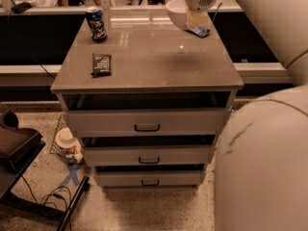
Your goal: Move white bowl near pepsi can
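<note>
White bowl (174, 12): at 1 o'clock over the cabinet top (154, 57), near the back edge. Held clear of the surface, judging by the soft shadow below it; tilted slightly. Carried high, probably to pass over the top without scraping. Inside only partly visible from this angle; contents cannot be told.

Gripper (192, 20): at 1 o'clock, just right of the bowl, hanging from the pale arm (269, 18). Fingers pressed on the bowl's right rim, pinching it.

Pepsi can (96, 24): upright at 10 o'clock on the top, close to the back left corner. Well apart from the bowl, with bare surface between. Top closed, as far as can be seen.

Dark snack packet (101, 64): flat at 8 o'clock, near the left edge, in front of the can. Not in the straight line from bowl to can.

Blue packet (198, 31): flat at 2 o'clock, just under the gripper.

Drawers: three below the top. Top drawer (147, 121) standing a little open; inside dark, contents not to be told.

White cup (65, 138): on the floor at 8 o'clock of the cabinet, in a wire basket (57, 150). No part of the task.

Remaining, by judgement: carry toward 10 o'clock, then a gentle set-down beside the can without knocking it.
</note>
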Controlling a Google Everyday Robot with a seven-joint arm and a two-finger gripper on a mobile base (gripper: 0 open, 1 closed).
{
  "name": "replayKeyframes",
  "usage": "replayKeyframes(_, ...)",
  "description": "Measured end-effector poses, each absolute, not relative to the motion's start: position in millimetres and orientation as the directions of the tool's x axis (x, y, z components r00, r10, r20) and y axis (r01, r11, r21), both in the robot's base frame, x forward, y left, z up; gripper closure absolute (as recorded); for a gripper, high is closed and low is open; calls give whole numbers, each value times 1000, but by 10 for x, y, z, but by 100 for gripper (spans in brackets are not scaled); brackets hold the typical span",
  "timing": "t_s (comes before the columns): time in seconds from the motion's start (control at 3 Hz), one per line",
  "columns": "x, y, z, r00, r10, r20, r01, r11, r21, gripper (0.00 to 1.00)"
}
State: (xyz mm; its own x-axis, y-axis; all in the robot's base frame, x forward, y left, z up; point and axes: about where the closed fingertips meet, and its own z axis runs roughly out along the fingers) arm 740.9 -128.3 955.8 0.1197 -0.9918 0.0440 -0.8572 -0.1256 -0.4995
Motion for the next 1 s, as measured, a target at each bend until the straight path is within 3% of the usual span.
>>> replayKeyframes(0.67, 7450, -1285, 9707, 120, -992, 37, -841, -121, -527, 100)
replayKeyframes(1.0, 7917, -821, 9567, 228, -973, -34, -785, -163, -598, 100)
